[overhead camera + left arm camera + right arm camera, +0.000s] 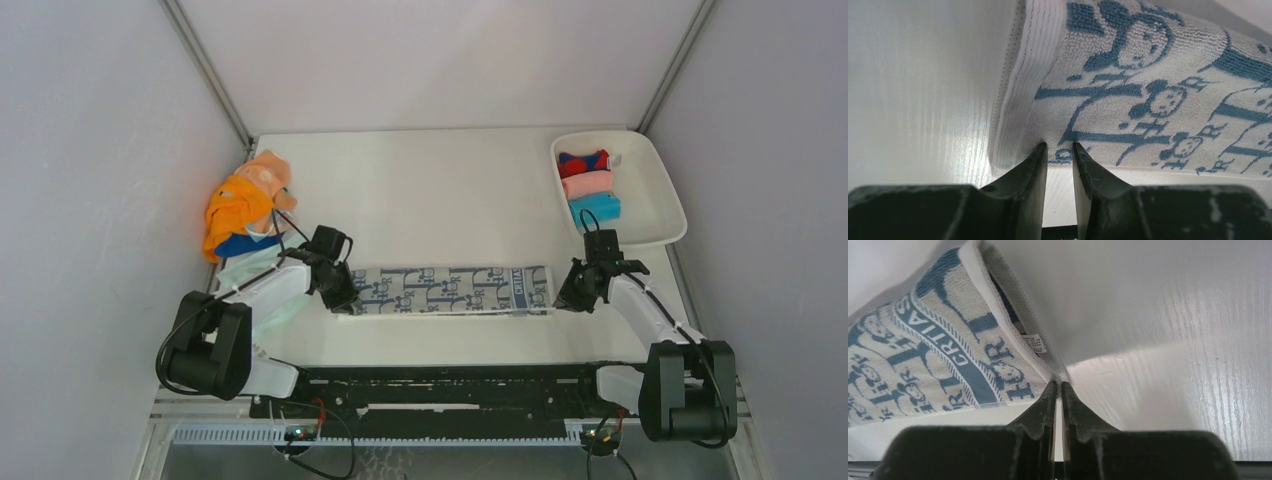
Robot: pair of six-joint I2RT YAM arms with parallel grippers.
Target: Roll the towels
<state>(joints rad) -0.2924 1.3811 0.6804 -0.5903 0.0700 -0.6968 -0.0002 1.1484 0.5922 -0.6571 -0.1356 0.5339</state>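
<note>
Three rolled cloth towels (587, 184) in one white plastic tray (668, 190), one white blue-printed terry towel (450, 289), and one heap of crumpled coloured towels (245, 205), too tangled to count!

A flat white tabletop (430, 190) fills the space between plain pale grey walls (100, 150). A shallow white plastic tray (655, 195) with rounded corners sits at its far right corner. A long black rail (450, 385) runs along the near edge.

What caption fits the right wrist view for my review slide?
Right end effector shut on the corner of the printed towel over the white table.
</note>
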